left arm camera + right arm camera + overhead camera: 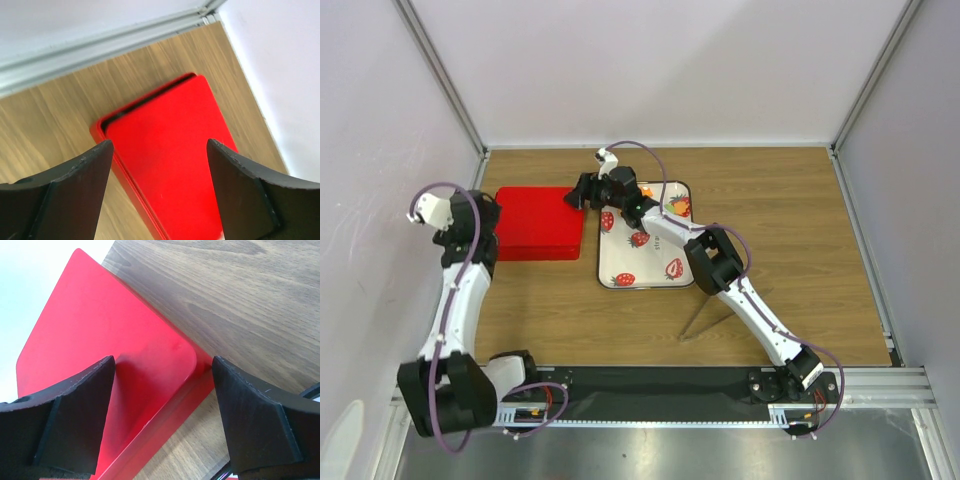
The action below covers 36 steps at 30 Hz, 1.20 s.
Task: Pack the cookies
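seeing one red box (538,222), lid on, and one strawberry tray (650,270). my left gripper (160,150) and right gripper (164,367) both stand open above the box.

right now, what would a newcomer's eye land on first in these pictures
A bright red box sits far left on the wooden table, with a white strawberry-print tray just to its right. Both arms point at the box with the left gripper and right gripper open, the right arm stretched across the tray.
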Each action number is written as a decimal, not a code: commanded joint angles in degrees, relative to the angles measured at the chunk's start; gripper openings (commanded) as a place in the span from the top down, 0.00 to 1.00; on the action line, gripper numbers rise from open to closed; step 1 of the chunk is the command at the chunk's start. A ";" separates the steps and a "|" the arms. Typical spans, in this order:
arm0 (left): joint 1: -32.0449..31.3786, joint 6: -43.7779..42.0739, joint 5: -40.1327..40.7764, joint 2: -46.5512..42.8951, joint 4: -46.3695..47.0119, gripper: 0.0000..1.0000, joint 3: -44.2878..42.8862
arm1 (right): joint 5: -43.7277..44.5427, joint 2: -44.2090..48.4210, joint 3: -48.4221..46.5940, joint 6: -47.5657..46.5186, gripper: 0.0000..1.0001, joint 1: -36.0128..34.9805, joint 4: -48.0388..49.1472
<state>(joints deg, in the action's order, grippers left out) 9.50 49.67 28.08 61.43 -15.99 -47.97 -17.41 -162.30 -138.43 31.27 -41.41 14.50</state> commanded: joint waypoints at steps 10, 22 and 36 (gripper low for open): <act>2.81 -12.49 1.98 13.18 6.14 0.15 -5.55 | -1.49 3.13 -0.08 1.16 0.17 -0.34 -1.14; 3.95 -17.59 -0.30 26.28 7.29 0.13 -12.33 | -1.66 4.36 0.35 -1.30 0.17 -1.57 -1.58; 5.53 -20.75 -5.66 30.33 9.05 0.12 -14.70 | -3.51 6.20 1.94 -2.53 0.02 -1.75 -0.09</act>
<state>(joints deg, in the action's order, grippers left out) 14.28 30.92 23.79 91.13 -8.43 -59.68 -18.79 -160.92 -136.70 30.13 -42.11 13.80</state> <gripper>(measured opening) 0.879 0.966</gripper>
